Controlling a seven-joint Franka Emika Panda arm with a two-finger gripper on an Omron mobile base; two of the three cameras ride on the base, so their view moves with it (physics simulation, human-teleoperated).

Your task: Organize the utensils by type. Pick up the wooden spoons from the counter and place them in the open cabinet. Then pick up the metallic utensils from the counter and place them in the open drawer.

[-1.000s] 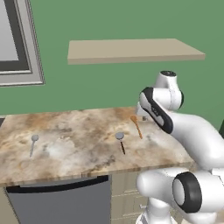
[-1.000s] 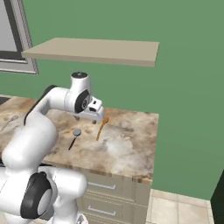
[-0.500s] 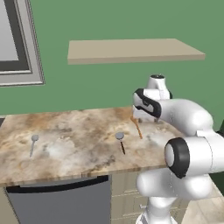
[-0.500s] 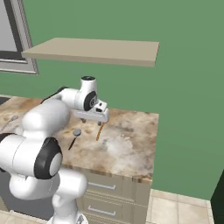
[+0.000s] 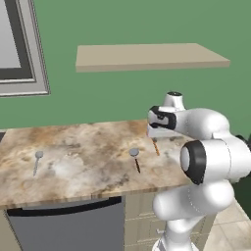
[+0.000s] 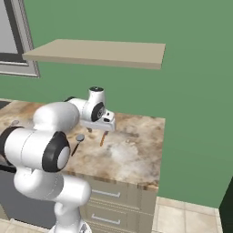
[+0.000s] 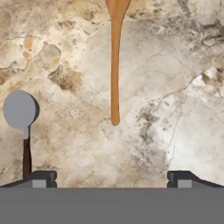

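Observation:
An orange-brown wooden spoon [image 7: 114, 65] lies on the marbled counter [image 5: 83, 171], its handle running straight ahead of my gripper [image 7: 111, 179]. The gripper is open with nothing between its fingertips [image 7: 39, 178]. It hovers low over the spoon [image 5: 156, 146] near the counter's right end [image 6: 136, 150]. A metallic utensil with a round grey head and thin black handle [image 7: 19, 109] lies just left of it [image 5: 135, 158] [image 6: 78, 140]. An all-grey metal spoon [image 5: 37, 162] rests far to the left. No open drawer is in view.
A bare tan wall shelf [image 5: 147, 56] hangs above the counter against the green wall. A grey window frame [image 5: 24, 73] sits at the left. Beige drawer fronts with silver handles [image 6: 109, 195] are below the counter, and a dark appliance front [image 5: 63, 225] is beside them.
The arm's elbow has risen and the hand has sunk a little over the wooden spoon. The jaws stay open; the utensils have not moved.

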